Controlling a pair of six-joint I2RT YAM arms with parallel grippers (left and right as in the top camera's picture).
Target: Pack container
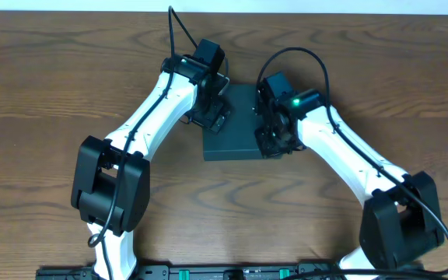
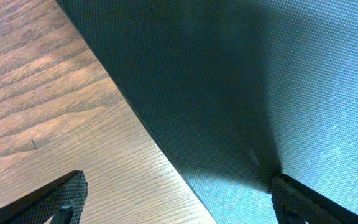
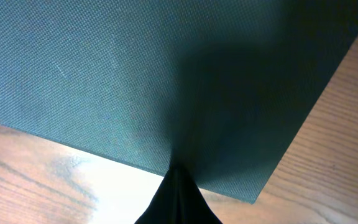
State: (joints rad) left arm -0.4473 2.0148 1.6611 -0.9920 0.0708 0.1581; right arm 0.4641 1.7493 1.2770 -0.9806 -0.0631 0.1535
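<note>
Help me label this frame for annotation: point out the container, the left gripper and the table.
container [image 1: 238,132], overhead view, bare middle of its top face.
left gripper [image 2: 179,190], left wrist view, midway between its spread fingertips.
table [image 2: 55,93], left wrist view, bare wood beside the container.

Bright, even light; soft shadows across the container [image 3: 104,74]; glare on the table [image 3: 42,174].

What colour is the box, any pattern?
Dark teal-grey box, matte, with a fine woven-looking grain. Clearest in the right wrist view.
</note>
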